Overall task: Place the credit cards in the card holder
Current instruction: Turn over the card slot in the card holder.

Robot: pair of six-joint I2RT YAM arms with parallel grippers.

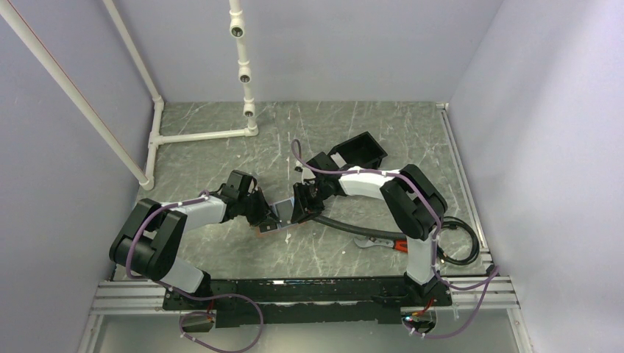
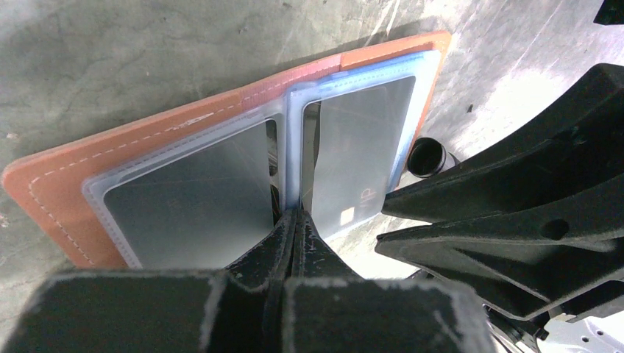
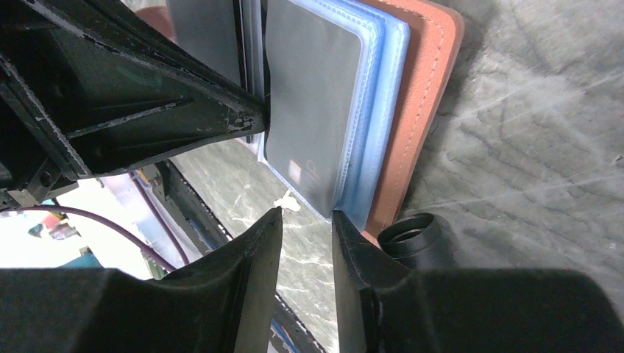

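The card holder [image 1: 277,218] is a tan-brown leather wallet lying open on the table between both arms, its clear blue-tinted sleeves [image 2: 294,147] fanned out. My left gripper [image 2: 294,215] is shut on the near edge of the sleeves at the fold. One dark grey credit card [image 2: 191,209] fills the left sleeve. Another credit card [image 3: 313,103], with a small chip, lies in the right sleeve. My right gripper [image 3: 305,213] is open just below that sleeve's lower edge, with nothing between its fingers; its right fingertip [image 3: 340,220] is close to the sleeve corner.
A black hose [image 1: 353,228] curves across the table beside the card holder, its open end [image 3: 412,232] right by my right fingers. A black box [image 1: 358,153] stands behind. An orange-handled tool [image 1: 390,244] lies near the right base. White pipes [image 1: 199,136] stand at the back left.
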